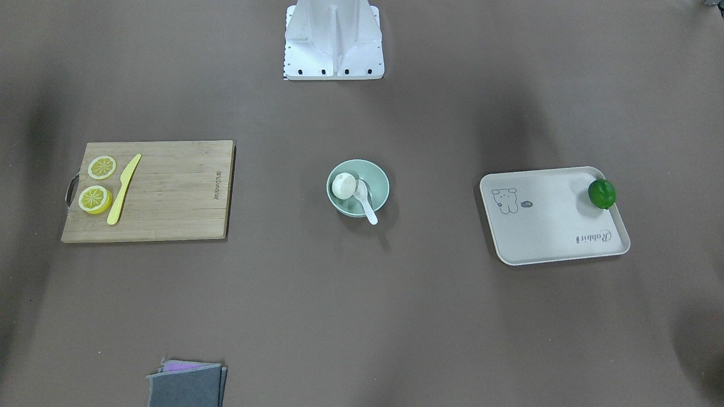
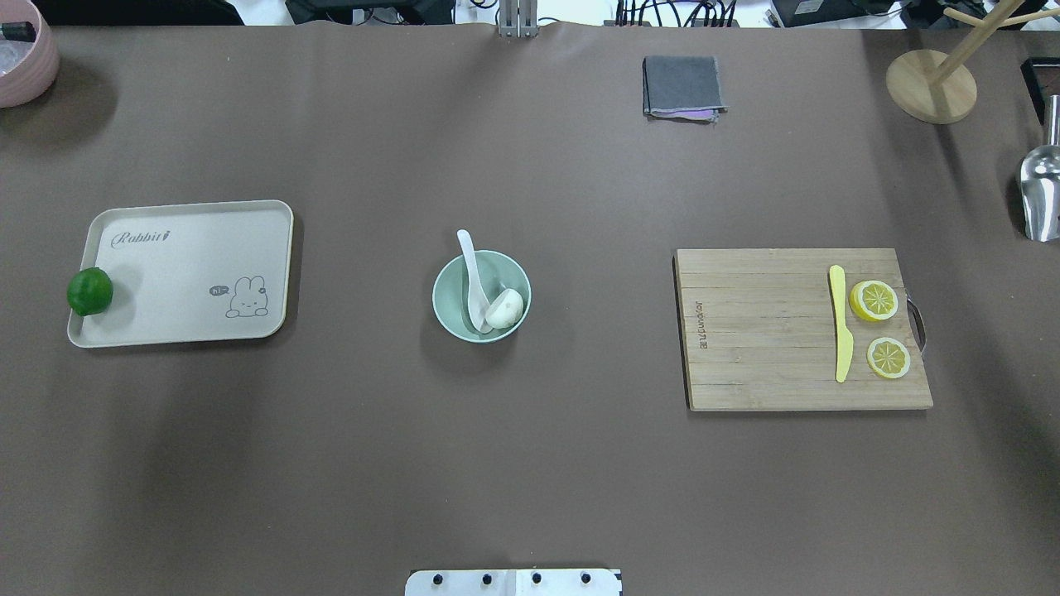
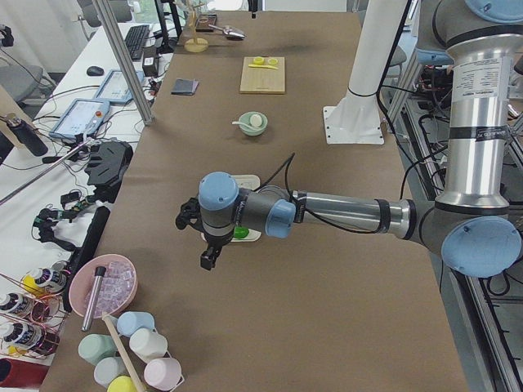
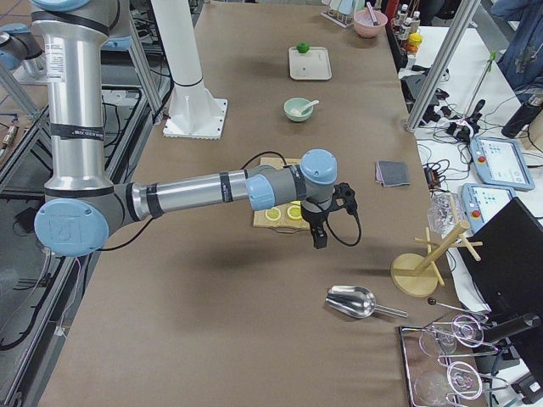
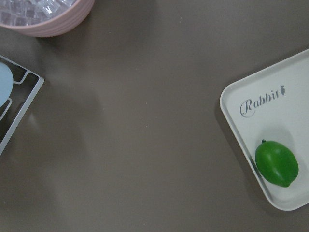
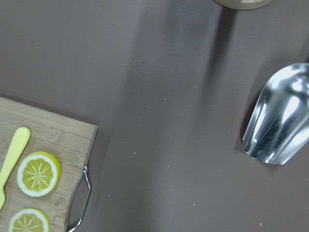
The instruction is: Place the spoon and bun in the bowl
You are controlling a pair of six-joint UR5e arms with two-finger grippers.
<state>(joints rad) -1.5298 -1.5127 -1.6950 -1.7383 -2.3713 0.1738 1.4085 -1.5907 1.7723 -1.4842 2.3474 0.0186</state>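
Lit brightly and evenly from overhead, soft and diffuse. Streaked with broad, faint shadows over the brown table, darkest at 9 o'clock in the front-facing view. Shaded softly toward 5 o'clock of the bowl. Glaring hard off the metal scoop at 3 o'clock in the right wrist view. Washed out white along 12 o'clock of the overhead view. Sharp in general, slightly grainy at the wrists.

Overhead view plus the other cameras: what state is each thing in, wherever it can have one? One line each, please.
bowl: upright, holding spoon and bun.
spoon: scoop in bowl, handle over the rim.
bun: in bowl, beside the scoop.
lime: whole, on tray by its rim.
knife: flat on cutting board.
lemon slices: cut, flat on the board.
cloth: folded.
left gripper: open or shut unclear.
right gripper: open or shut unclear.
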